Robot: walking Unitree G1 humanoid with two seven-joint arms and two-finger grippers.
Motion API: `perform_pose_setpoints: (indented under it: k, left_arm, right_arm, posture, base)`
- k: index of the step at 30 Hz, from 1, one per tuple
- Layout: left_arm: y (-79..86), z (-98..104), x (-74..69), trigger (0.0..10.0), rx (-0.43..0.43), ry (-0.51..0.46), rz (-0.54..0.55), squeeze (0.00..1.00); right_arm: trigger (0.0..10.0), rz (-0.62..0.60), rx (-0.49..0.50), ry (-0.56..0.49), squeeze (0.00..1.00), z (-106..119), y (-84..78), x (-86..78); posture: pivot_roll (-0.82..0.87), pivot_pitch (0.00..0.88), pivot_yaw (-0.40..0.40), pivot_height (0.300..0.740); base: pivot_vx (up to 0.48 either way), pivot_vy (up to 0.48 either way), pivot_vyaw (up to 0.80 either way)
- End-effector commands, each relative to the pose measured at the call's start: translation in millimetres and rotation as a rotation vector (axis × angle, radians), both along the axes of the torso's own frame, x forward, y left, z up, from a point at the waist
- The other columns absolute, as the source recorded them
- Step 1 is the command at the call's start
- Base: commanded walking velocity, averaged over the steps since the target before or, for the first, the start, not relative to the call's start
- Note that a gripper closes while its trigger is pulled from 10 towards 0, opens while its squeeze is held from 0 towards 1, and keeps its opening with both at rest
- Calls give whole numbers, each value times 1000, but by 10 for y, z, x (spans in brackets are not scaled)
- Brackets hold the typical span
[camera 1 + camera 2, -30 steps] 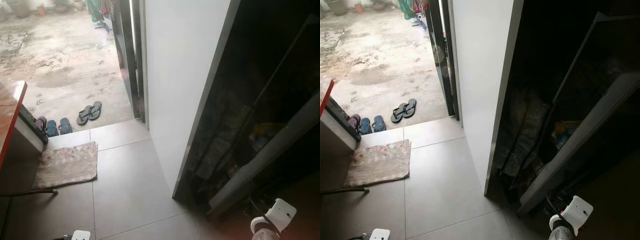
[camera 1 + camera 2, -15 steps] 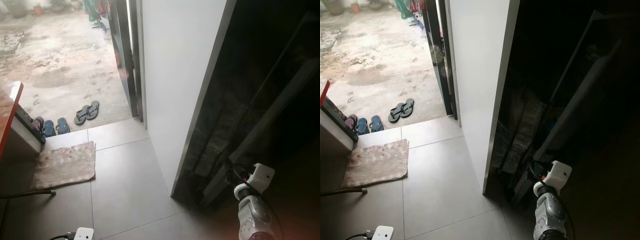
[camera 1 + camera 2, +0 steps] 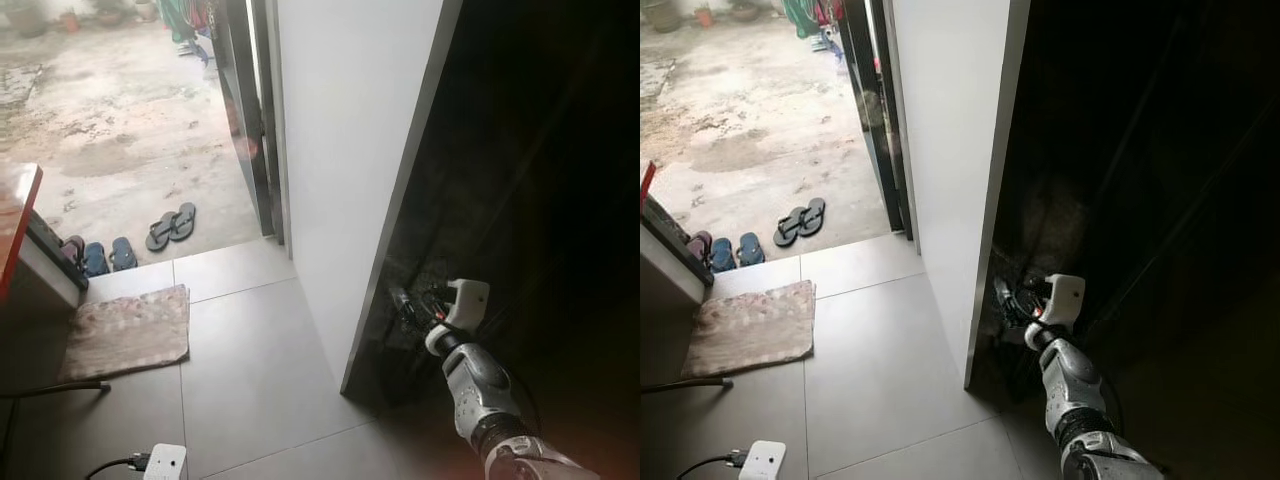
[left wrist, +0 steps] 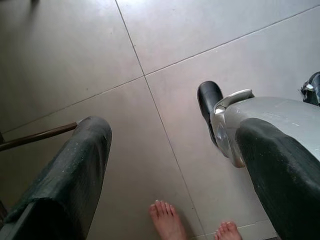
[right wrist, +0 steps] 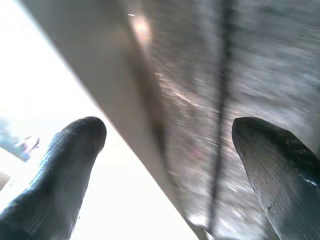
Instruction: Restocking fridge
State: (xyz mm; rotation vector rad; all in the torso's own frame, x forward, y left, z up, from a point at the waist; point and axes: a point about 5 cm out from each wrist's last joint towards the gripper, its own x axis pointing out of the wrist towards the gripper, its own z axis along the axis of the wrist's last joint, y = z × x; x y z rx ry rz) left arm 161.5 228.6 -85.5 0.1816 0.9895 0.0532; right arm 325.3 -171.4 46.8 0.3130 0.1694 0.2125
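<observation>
The fridge (image 3: 350,140) stands to my right, with a white side and a dark glossy front (image 3: 530,160) whose inside I cannot make out. My right gripper (image 3: 408,303) is raised to the corner where the white side meets the dark front, low on the fridge. In the right wrist view its fingers (image 5: 60,170) stand wide apart, open, with the fridge's corner edge (image 5: 125,100) between them and nothing held. My left gripper (image 4: 172,130) hangs open over the grey floor tiles (image 4: 150,45).
A doormat (image 3: 125,330) lies left on the tiles, with slippers (image 3: 172,225) outside the open doorway. A white block (image 3: 165,462) with a cable is part of my left gripper. A red-topped counter (image 3: 15,215) stands at far left. A person's bare feet (image 4: 167,220) are behind me.
My right arm has risen from the bottom of the view and reached forward to the fridge's corner edge. The camera has shifted slightly, and the fridge's front now looks darker.
</observation>
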Motion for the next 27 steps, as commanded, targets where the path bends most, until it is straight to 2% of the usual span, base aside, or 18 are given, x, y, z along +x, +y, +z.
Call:
perform_pose_setpoints:
  k: [1, 8, 13, 18, 19, 21, 24, 25, 26, 27]
  left_arm:
    - [-2, -44, -96, 10000, 9, 43, -5, 0]
    - [1, -40, -87, 10000, 12, 39, -7, 0]
    - [-15, -42, -85, 10000, 9, 37, -10, 0]
    - [-13, -43, -89, 10000, 11, 39, -19, 0]
    - [-6, -43, -92, 10000, 13, 41, -22, 0]
    - [-3, -42, -94, 10000, 14, 42, -23, 0]
    - [2, -41, -94, 10000, 18, 44, -30, 0]
    - [2, -41, -92, 10000, 18, 43, -32, 0]
    - [2, -41, -92, 10000, 18, 43, -32, 0]
    - [-1, -40, -89, 10000, 17, 43, -34, 0]
  right_arm:
    - [10000, 32, 5, 18, 0, -2, 4, 12]
    - [10000, 39, -25, -20, 0, 198, -39, 170]
    - [10000, -65, -32, -4, 0, 98, -117, 90]
    - [10000, -182, -6, -2, 0, -113, -191, -152]
    - [10000, -209, -4, 6, 0, -188, -193, -244]
    - [10000, -218, -6, 10, 0, -220, -189, -285]
    - [10000, -225, -25, 33, 0, -383, -133, -512]
    - [10000, -265, -31, 42, 0, -436, -149, -603]
    - [10000, -265, -31, 42, 0, -436, -149, -603]
    - [10000, -334, -31, 56, 0, -471, -215, -665]
  posture:
    - [29, 102, -8, 740]
    - [29, 98, -8, 740]
    - [31, 97, -8, 740]
    - [18, 102, -5, 740]
    - [8, 104, -3, 740]
    - [4, 105, -3, 740]
    - [2, 105, -1, 740]
    - [2, 103, 0, 740]
    - [2, 103, 0, 740]
    - [1, 103, 2, 740]
  base:
    - [0, 0, 0]
    - [0, 0, 0]
    - [0, 0, 0]
    - [0, 0, 0]
    - [0, 0, 0]
    - [0, 0, 0]
    - [0, 0, 0]
    - [0, 0, 0]
    - [0, 0, 0]
    - [0, 0, 0]
